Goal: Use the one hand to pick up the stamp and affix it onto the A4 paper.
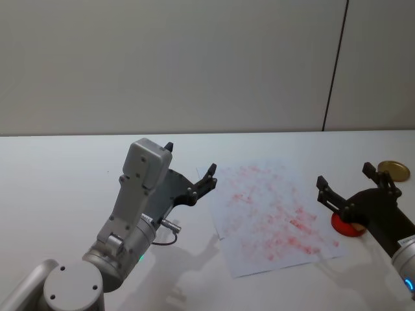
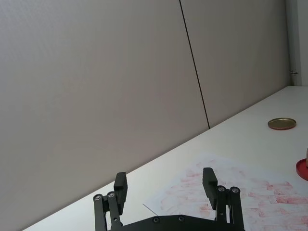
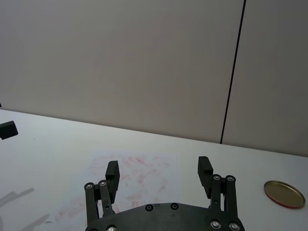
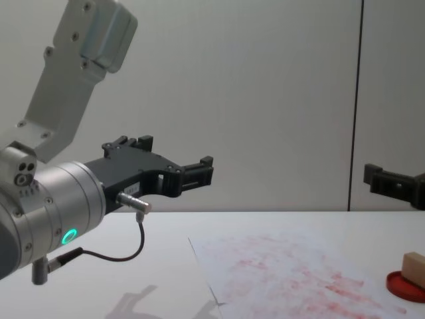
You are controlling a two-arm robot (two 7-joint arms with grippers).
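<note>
Over the stamp (image 4: 413,268), seemingly, right gripper (image 1: 345,176) gapes; left gripper (image 1: 190,159) idles.

stamp (image 4: 414,268): was matt wood
A4 paper (image 1: 272,217): was matt paper
round lid (image 1: 393,170): was shiny brass-toned metal
desk (image 1: 65,168): was smooth, matt white

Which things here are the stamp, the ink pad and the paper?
stamp (image 4: 414,267): chest view, tan side face.
ink pad (image 4: 397,287): chest view, red front rim.
paper (image 1: 272,214): head view, smeared middle.
</note>
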